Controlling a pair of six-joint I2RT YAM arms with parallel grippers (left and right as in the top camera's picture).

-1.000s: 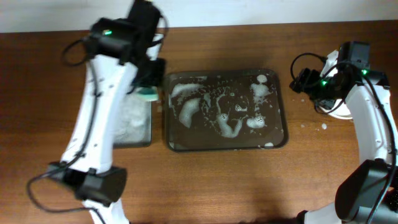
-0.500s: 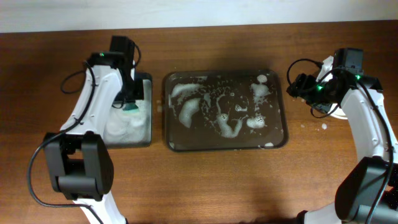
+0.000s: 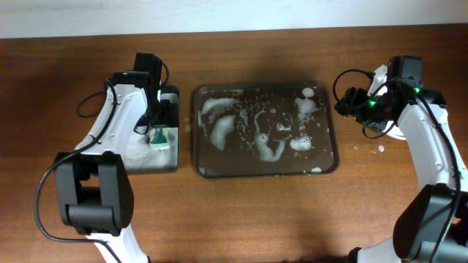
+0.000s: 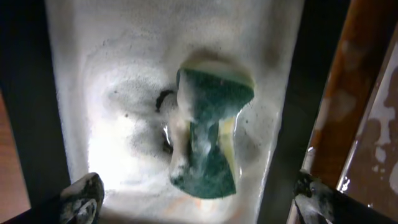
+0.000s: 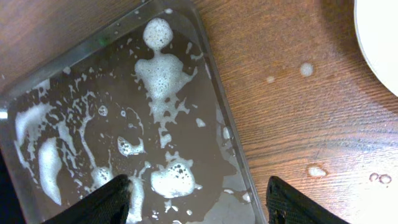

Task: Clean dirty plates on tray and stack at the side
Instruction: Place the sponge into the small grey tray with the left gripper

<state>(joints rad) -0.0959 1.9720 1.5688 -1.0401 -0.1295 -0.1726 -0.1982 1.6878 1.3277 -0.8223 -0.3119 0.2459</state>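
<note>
Tray (image 3: 234,157) in the middle of the table (image 3: 256,219), long side running left to right, wet with patches of white foam. I see no plate on it. My right hand (image 5: 202,202) hangs above the tray's right rim with both fingers spread apart and nothing between them. The one plate (image 5: 380,37) I can find shows only as a curved white edge in the far upper right corner of the right wrist view. It rests on bare wood, outside the tray, with some drips of foam near it. It lies off to the right of my right hand and well apart from the tray. I cannot tell whether more plates lie stacked under it, because my arm covers that spot from overhead. My right arm is much the nearer one to it. My left hand (image 4: 196,199) is at the other side of the tray, over the narrow dark tub (image 4: 311,93), fingers wide open and gripping nothing. The green sponge (image 4: 208,130) lies loose in the suds directly beneath it, pinched at the waist, with its long axis crosswise to the line between my fingertips. I judge the cleaning to be done or nearly so, since nothing on the tray is left to wipe.
</note>
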